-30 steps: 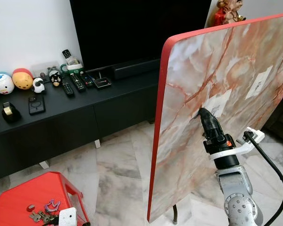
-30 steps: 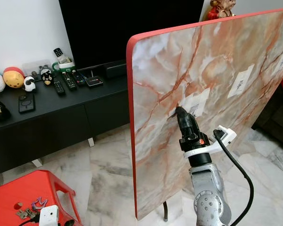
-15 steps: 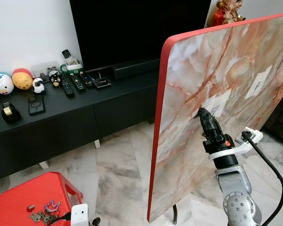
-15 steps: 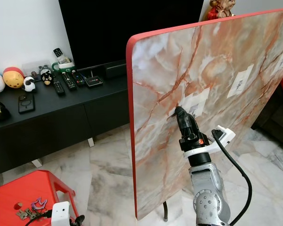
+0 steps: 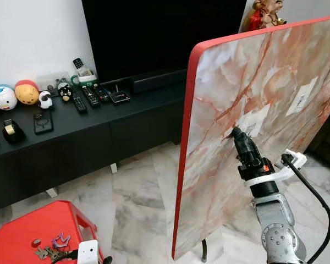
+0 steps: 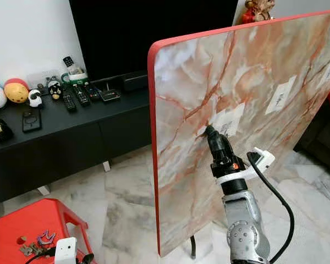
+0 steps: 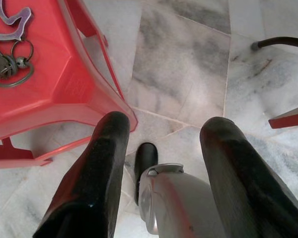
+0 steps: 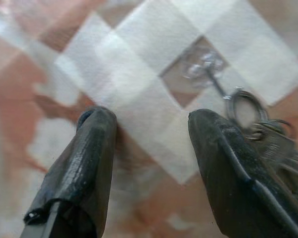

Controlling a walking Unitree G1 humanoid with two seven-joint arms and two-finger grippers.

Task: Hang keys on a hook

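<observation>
Bright, even indoor light, head views sharp.
Right wrist view soft and blurred up close; faint sheen on floor (image 7: 188, 74).

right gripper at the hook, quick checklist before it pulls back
1. Keys on hook: ok. In the right wrist view the key ring hangs from the hook, keys bunched below it.
2. Right gripper free of the ring: ok. Its fingers are open and the ring lies outside one of them.
3. Hook pad stuck flat on the board: cannot tell, picture too blurred.
4. Path back from the board: ok. Bare floor lies behind the arm.
5. Left gripper idle: ok. Open, low beside the stool.
6. Second key bunch on the stool: not ok, not yet hung.
</observation>
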